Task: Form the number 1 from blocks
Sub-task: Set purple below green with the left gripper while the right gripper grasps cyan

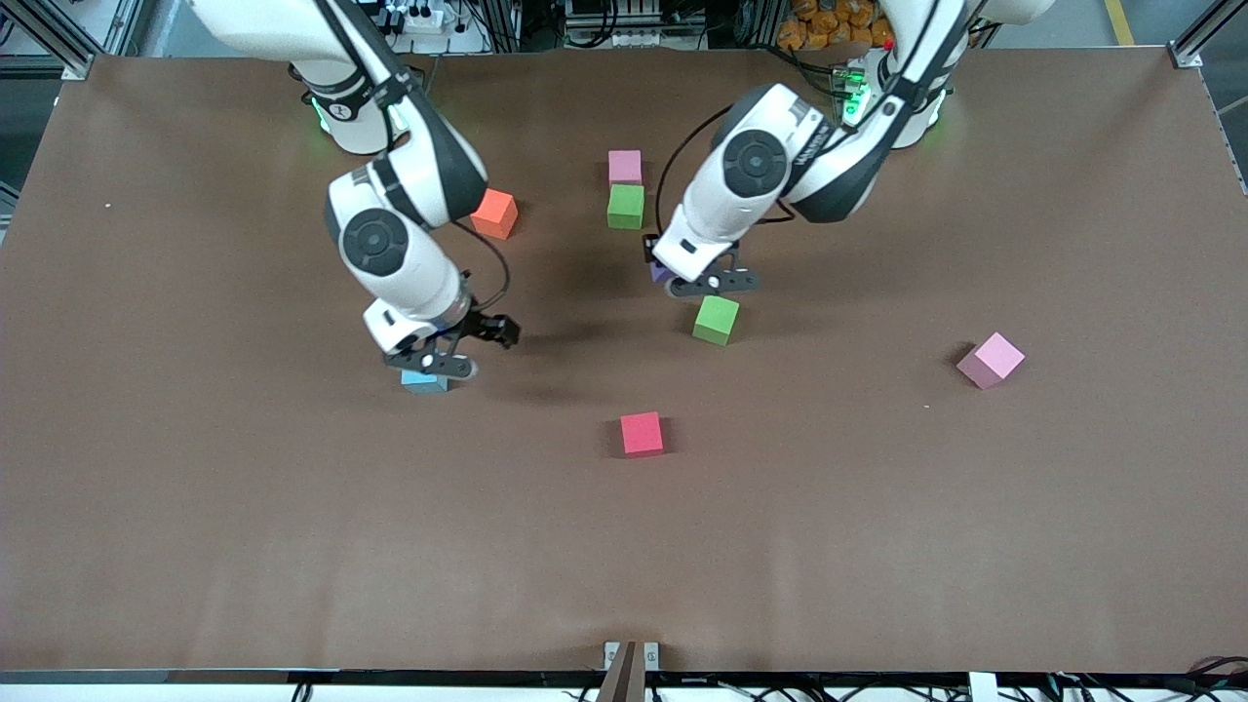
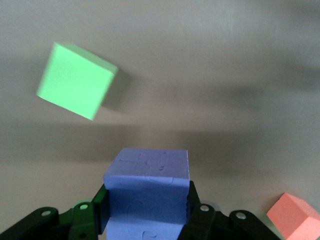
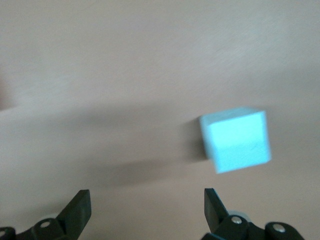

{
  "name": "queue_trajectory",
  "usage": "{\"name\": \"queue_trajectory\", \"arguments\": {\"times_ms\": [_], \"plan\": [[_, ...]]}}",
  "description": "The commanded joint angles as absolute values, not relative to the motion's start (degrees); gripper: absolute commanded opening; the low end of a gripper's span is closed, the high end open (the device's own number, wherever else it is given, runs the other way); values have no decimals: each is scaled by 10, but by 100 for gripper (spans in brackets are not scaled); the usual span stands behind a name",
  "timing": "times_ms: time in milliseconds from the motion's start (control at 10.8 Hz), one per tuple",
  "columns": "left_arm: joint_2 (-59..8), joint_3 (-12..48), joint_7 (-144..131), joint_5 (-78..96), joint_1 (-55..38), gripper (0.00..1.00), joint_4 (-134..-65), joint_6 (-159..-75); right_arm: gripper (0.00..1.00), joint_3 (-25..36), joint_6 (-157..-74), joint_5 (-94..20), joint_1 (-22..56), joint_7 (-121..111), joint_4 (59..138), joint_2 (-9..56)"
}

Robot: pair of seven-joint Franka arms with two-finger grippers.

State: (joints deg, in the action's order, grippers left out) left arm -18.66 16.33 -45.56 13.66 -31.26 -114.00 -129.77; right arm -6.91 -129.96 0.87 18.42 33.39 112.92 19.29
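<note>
Over mid-table, the left gripper [image 1: 704, 283] pinches the purple block [image 2: 148, 192], just clear of a green block [image 1: 717, 320] below. Toward the right arm's end, the right gripper [image 1: 441, 363] hangs spread over the light blue block [image 3: 236, 139]. The red block [image 1: 642, 434] sits alone with bare table [image 1: 292, 546] all around.

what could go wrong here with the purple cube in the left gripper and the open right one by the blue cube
The left gripper grips the small matte purple cube only by its lower part, so it could twist or slip. The loose green cube lies close below and could get knocked. The open right gripper is off-centre from the light blue cube and may push it.
</note>
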Motion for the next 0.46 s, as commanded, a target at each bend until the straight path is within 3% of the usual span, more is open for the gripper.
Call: {"name": "queue_trajectory", "arguments": {"times_ms": [0, 371], "plan": [[-237, 157, -494, 141, -361, 0, -1124, -1333, 100, -79, -1311, 65, 152, 299, 1101, 230], [-279, 152, -522, 133, -410, 0, -1125, -1375, 100, -79, -1329, 70, 116, 173, 1097, 267]]}}
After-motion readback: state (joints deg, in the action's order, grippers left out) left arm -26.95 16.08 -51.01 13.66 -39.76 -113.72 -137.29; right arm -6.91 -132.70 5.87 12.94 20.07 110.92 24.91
